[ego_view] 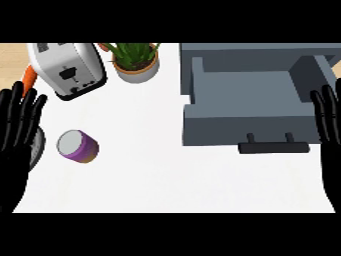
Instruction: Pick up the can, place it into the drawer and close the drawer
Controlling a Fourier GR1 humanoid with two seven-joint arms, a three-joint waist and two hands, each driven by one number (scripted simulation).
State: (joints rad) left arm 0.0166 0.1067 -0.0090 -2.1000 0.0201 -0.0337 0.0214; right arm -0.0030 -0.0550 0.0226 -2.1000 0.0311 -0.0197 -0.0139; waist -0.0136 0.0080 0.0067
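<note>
A purple can (78, 146) with a grey lid lies on the white counter at the left. The grey drawer (202, 125) stands pulled open at the right, its inside bare, with a black handle (272, 147) on its front. My left hand (9, 145) rests open at the left edge, fingers up, just left of the can and apart from it. At the right edge my right hand (339, 135) is open too, fingers up, overlapping the drawer's right side.
A white toaster (68, 67) stands at the back left, with an orange carrot (29, 80) beside it. A potted green plant (134, 61) stands behind the can. A dark round object (34, 150) peeks out behind my left hand.
</note>
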